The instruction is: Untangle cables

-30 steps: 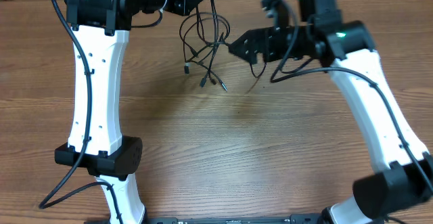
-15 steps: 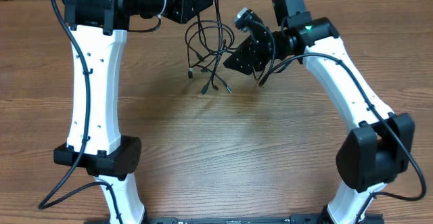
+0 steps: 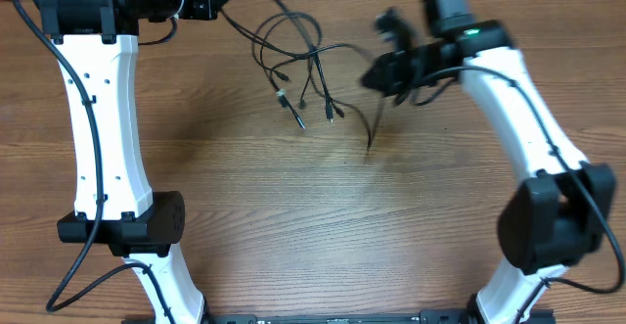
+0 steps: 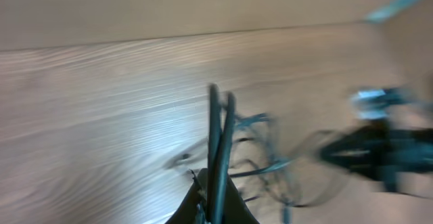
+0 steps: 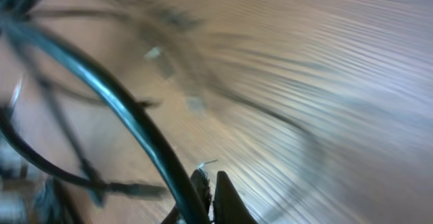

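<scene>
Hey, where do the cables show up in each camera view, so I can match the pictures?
Overhead: cables at top centre, spread in loops.
Left wrist: lower centre to right, strands rising from the left claw.
Right wrist: blurred, a strand arcing from upper left down to the right claw.
Shared landmark: the wooden table, behind the cables in all three.

Wrist-view cables (image 4: 220, 143) heavily motion-blurred

Tangled black cables (image 3: 298, 65), plug ends dangling
</scene>
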